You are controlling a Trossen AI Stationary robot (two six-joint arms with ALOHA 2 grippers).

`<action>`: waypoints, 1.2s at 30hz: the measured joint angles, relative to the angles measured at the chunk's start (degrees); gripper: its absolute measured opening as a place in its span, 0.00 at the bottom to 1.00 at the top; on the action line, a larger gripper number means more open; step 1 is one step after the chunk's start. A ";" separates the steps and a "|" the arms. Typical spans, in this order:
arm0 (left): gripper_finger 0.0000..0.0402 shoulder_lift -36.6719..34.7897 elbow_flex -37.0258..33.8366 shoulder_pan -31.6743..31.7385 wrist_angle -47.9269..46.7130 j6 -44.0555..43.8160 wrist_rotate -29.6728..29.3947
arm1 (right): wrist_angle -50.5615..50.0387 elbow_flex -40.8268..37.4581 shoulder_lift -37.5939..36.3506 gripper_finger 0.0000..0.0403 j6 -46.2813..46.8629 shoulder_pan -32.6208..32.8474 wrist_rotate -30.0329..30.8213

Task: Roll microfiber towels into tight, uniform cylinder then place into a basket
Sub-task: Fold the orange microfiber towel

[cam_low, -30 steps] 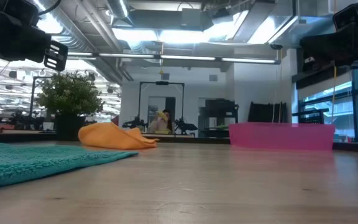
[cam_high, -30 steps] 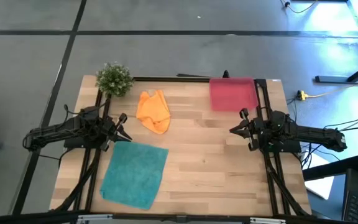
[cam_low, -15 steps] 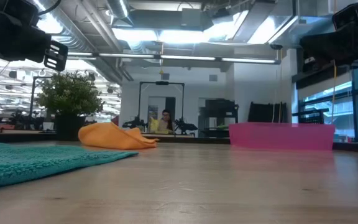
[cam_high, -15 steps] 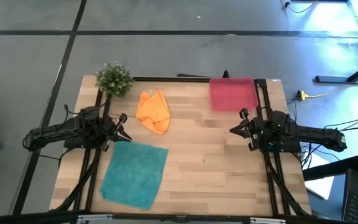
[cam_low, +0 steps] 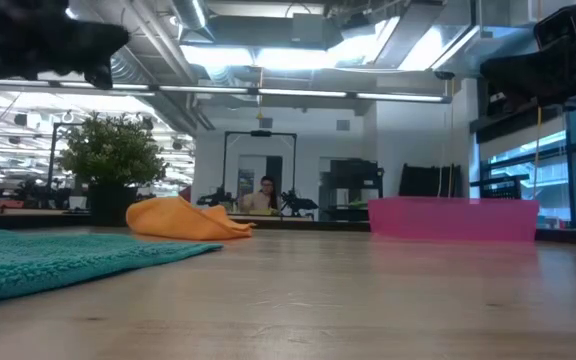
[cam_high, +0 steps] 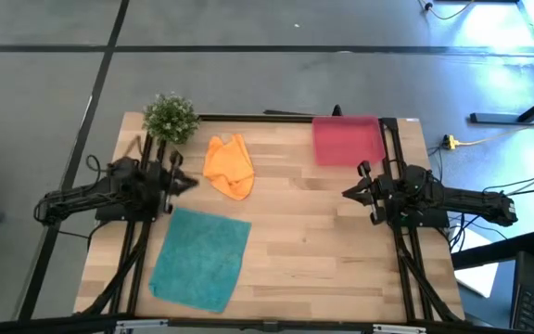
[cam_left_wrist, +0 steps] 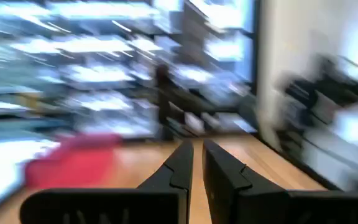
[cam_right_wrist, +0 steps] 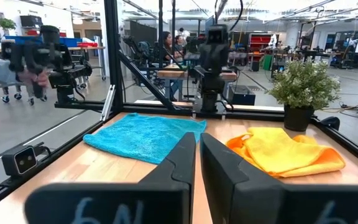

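I am a two-armed robot at a wooden desk. My left gripper hangs above the desk's left side, between the crumpled orange towel and the flat teal towel, its fingers pressed nearly together and holding nothing. My right gripper waits at the right side, its fingers also close together and empty. The pinkish-red basket sits at the far right corner, well apart from both towels. A small potted plant stands at the far left corner.

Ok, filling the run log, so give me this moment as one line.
left gripper: shut, empty, beside orange towel | right gripper: shut, waiting | teal towel: flat, unrolled | basket: empty
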 joint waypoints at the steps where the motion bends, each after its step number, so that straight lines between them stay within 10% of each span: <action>1: 0.06 0.00 0.01 0.00 2.10 -2.30 -3.92 | 0.01 0.00 0.00 0.07 0.00 0.00 0.00; 11: 0.06 5.68 9.43 -0.01 -7.81 -6.90 -11.98 | 0.67 0.00 0.01 0.07 -0.04 0.00 0.00; 27: 0.06 41.64 43.03 -0.02 -40.11 -4.85 -7.16 | 1.41 0.00 0.01 0.07 -2.78 0.00 -0.02; 36: 0.06 47.95 44.04 -0.04 -35.12 -14.53 -3.58 | 2.78 0.00 0.01 0.07 -2.80 0.00 -0.03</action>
